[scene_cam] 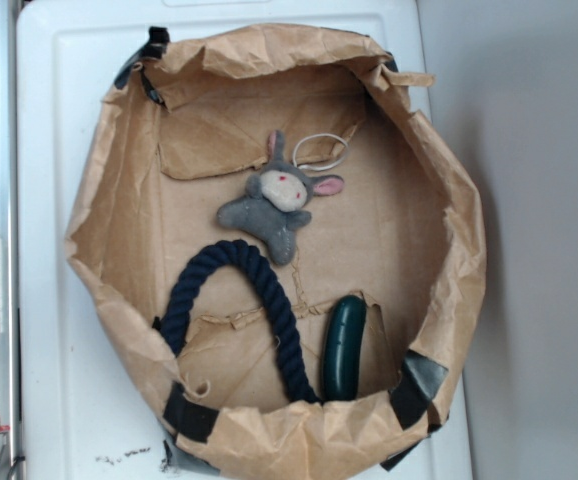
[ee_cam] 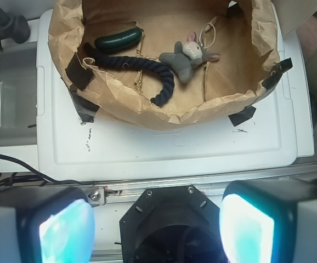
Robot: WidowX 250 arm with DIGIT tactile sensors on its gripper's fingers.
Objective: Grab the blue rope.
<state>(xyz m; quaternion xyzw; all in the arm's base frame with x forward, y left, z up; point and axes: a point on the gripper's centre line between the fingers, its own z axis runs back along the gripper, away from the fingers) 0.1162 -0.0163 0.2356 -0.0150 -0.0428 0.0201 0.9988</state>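
The blue rope [scene_cam: 259, 300] is a thick navy twisted rope lying in an arch on the floor of a brown paper bag [scene_cam: 109, 200]. In the wrist view the blue rope [ee_cam: 139, 68] runs across the bag and curls down at its right end. My gripper [ee_cam: 156, 227] is open and empty, its two cyan pads wide apart at the bottom of the wrist view, well short of the bag and on either side of the black base mount. The gripper does not show in the exterior view.
A grey plush bunny [scene_cam: 274, 200] lies beside the rope's top. A dark green cucumber toy [scene_cam: 344, 345] lies right of the rope's end. The bag's crumpled walls ring everything. The bag sits on a white board [ee_cam: 175, 148]; a metal rail [ee_cam: 202, 178] runs along its near edge.
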